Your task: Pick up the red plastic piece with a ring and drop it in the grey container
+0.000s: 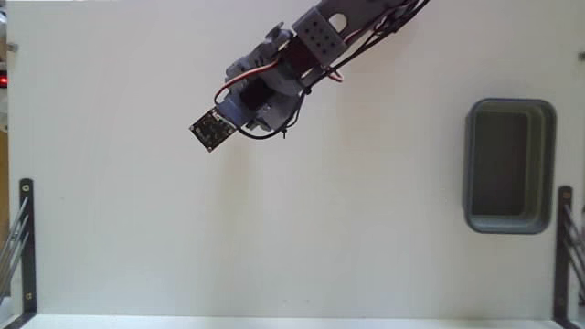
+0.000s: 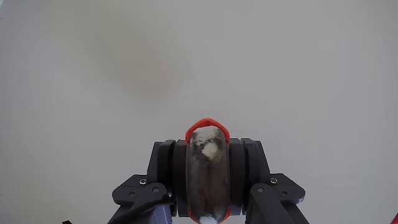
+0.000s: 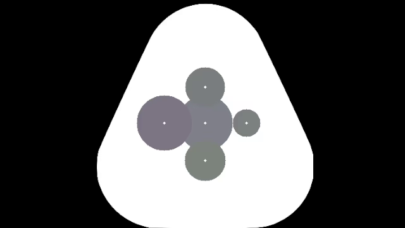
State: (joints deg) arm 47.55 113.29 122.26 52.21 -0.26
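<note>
White table fills the fixed view, with the grey container at its right edge and the arm hanging well left of it. In the wrist view, the jaws pinch the red plastic piece with a ring.

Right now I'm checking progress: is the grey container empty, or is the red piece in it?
Empty: the grey container shows only its bare floor in the fixed view, while a red rim sits between the hand's pads in the wrist view.
</note>
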